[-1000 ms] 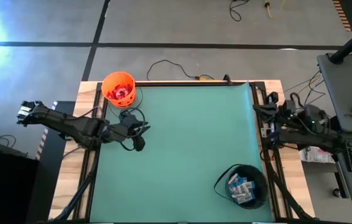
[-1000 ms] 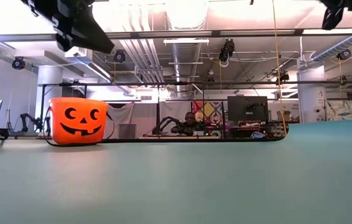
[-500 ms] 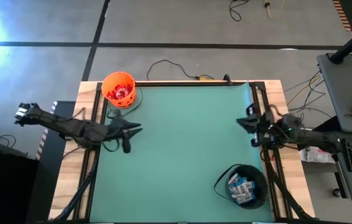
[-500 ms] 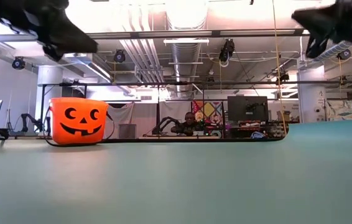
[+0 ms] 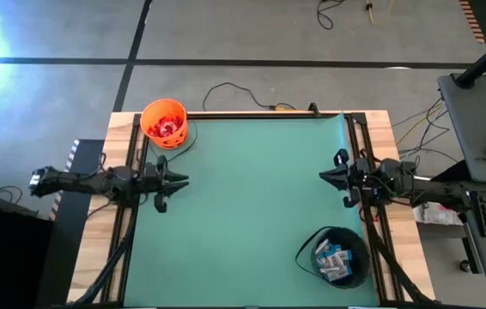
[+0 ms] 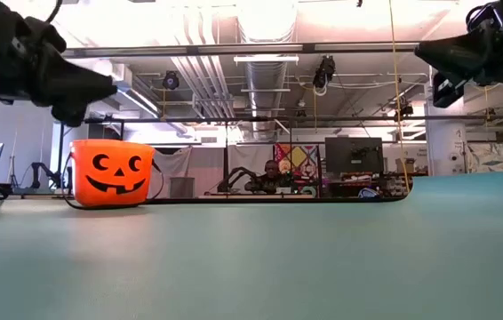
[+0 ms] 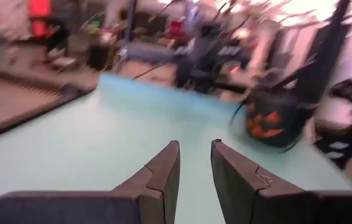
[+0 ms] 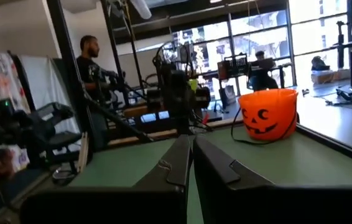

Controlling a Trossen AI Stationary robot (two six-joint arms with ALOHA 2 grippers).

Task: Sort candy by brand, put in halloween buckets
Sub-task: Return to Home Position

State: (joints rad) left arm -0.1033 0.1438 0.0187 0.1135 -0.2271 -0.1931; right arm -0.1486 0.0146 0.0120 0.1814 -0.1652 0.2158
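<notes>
Over the left edge of the green mat [image 5: 252, 206]: my left gripper [image 5: 179, 181], held level and clear of the surface, pointing in across the mat. Its fingers [image 7: 161, 177] are a narrow gap apart, nothing between them.

Over the mat's right edge: my right gripper [image 5: 327, 176], also level and off the surface, facing the left one across the mat. Fingers there are together, nothing held.

At the mat's far-left corner: the orange halloween bucket [image 5: 146, 129], upright, jack-o'-lantern face toward the low camera, red candy packets [image 5: 167, 127] inside. My left gripper is near it, not touching.

At the mat's near-right corner: the black bucket [image 5: 363, 257], upright, thin handle [image 5: 301, 249] hanging out over the mat, blue-and-white bars [image 5: 332, 257] inside. My right gripper sits between this bucket and the mat's far-right corner, apart from it.
</notes>
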